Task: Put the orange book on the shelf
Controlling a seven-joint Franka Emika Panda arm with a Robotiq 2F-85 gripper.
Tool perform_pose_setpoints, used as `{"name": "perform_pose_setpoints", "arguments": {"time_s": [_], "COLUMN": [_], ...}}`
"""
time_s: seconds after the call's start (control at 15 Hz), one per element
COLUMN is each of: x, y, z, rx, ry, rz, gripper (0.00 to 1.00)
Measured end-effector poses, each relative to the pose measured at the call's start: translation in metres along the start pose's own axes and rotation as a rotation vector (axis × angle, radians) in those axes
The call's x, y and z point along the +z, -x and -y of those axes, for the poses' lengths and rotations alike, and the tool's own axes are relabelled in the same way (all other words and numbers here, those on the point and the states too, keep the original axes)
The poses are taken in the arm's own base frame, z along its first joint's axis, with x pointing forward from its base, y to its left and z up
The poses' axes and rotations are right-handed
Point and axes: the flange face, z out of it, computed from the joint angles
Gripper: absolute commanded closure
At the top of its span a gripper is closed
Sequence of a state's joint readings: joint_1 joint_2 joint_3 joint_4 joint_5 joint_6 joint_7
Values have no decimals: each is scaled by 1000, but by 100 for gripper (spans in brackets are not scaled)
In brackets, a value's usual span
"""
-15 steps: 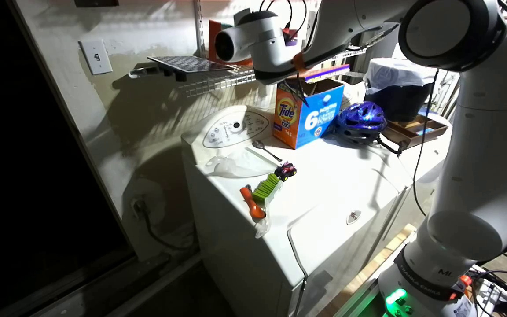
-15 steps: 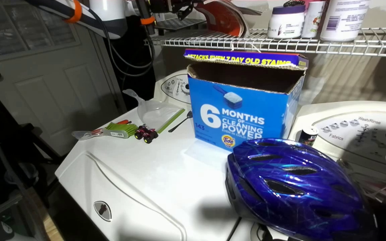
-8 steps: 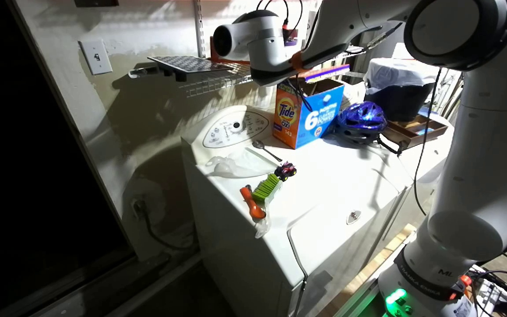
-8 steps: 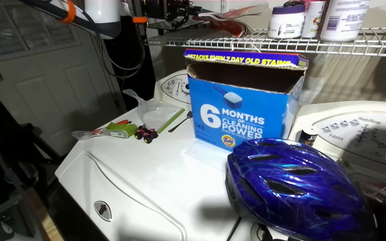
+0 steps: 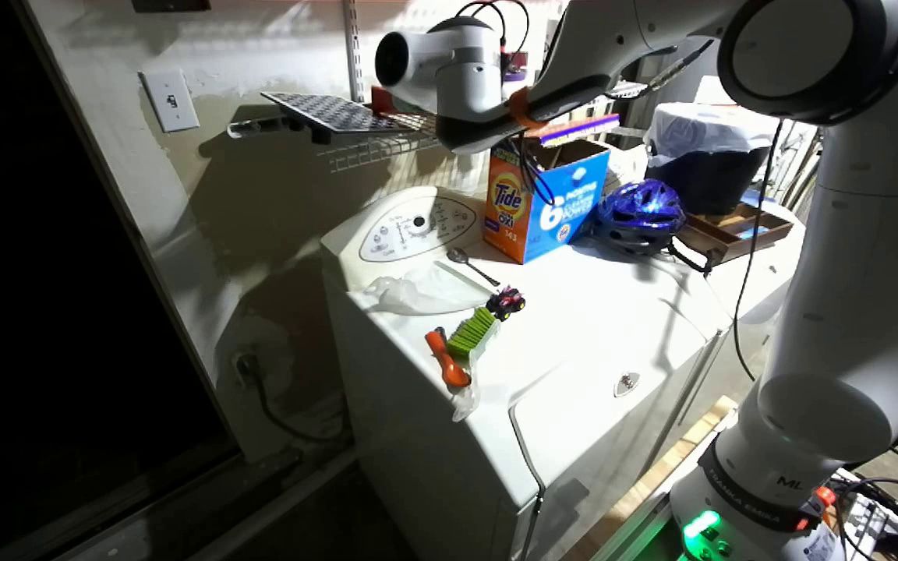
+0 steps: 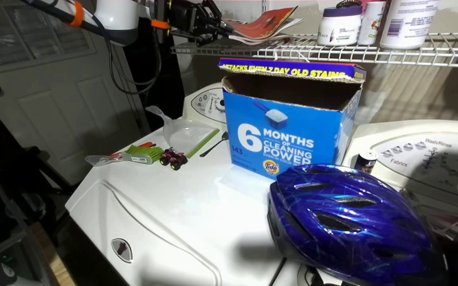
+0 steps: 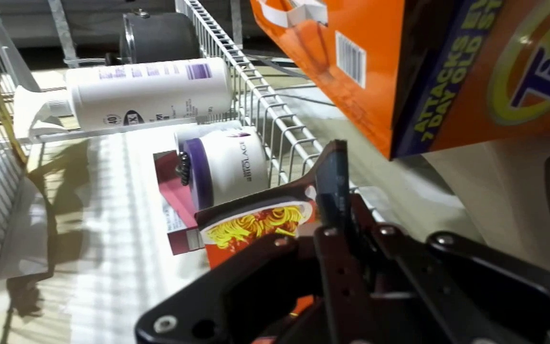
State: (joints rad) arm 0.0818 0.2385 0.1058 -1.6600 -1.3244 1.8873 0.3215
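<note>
A Franka Panda arm (image 5: 831, 312) holds an orange softcover book (image 6: 262, 24) over a white wire shelf (image 6: 308, 47), its jaws closed on one edge of the book. In an exterior view the book tilts, higher at the end away from the jaws, while pages (image 6: 290, 25) fan out beneath it; the wrist view shows what looks like a plate of pasta (image 7: 256, 223) printed on it. Whether the lowest pages touch the wire cannot be told from these angles. As things lie, the pickup is done and the carry looks all but finished: the book is within the shelf's span, near a purple-lidded Biolage jar (image 6: 338, 29) that shares the shelf with a tall white bottle (image 6: 410, 24). What appears left is the final stretch, with the book to be settled flat or leaned securely on the wire, the jaws to be parted and the arm to be drawn clear. With no release yet made, the job can be judged well advanced but incomplete; the splayed pages suggest a floppy load that could slump or snag as it is let go. Below the shelf, an open Tide detergent box (image 6: 284, 123) stands on a white laundry machine (image 6: 189, 210), a blue bicycle helmet (image 6: 352, 222) just beside it; neither seems to need handling for this job.
</note>
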Motion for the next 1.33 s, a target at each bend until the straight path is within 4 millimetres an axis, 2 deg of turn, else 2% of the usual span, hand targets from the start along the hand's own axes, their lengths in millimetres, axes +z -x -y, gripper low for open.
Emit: {"name": "perform_pose_setpoints", "arguments": {"time_s": [0.4, 1.33], "x": [-1, -8], "y": [3, 6], "z": [8, -1], "rx": [-95, -220], "ry": [-128, -218], "rz": [30, 23], "gripper": [98, 98]}}
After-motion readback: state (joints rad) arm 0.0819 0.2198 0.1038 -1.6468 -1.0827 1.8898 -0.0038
